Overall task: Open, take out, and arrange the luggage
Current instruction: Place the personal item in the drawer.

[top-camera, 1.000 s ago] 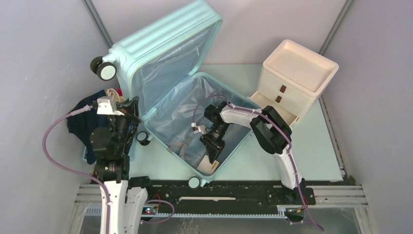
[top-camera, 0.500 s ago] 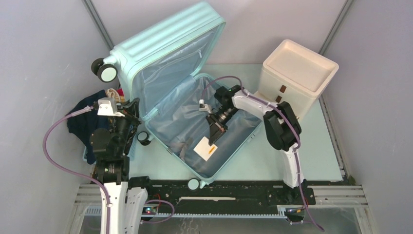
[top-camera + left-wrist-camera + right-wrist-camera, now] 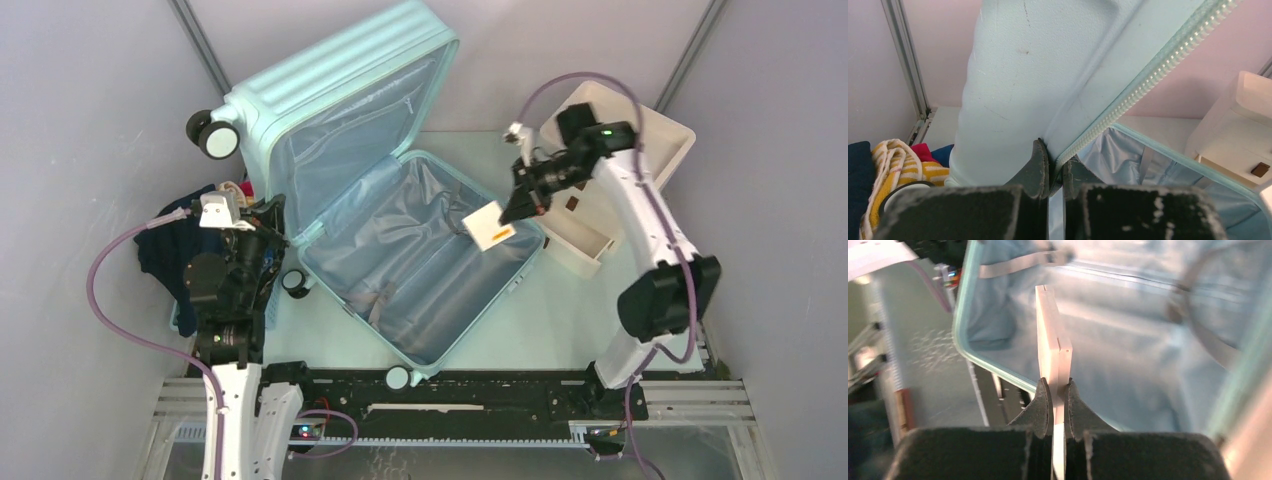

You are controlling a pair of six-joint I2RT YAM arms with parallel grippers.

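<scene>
Far left: heap of clothes (image 3: 165, 250), dark blue with a yellow-striped piece, beside the left arm. Left gripper (image 3: 1055, 175): fingers pinched on the zip edge of the raised lid. The luggage (image 3: 340, 90) lies open at the table (image 3: 560, 320) centre, lid tilted up toward the back left, base shell flat. Right gripper (image 3: 515, 207): fingers clamped on a flat cream packet (image 3: 488, 226), held in the air over the base shell's right rim. Far right: white drawer box (image 3: 620, 150), lower drawer pulled out.
</scene>
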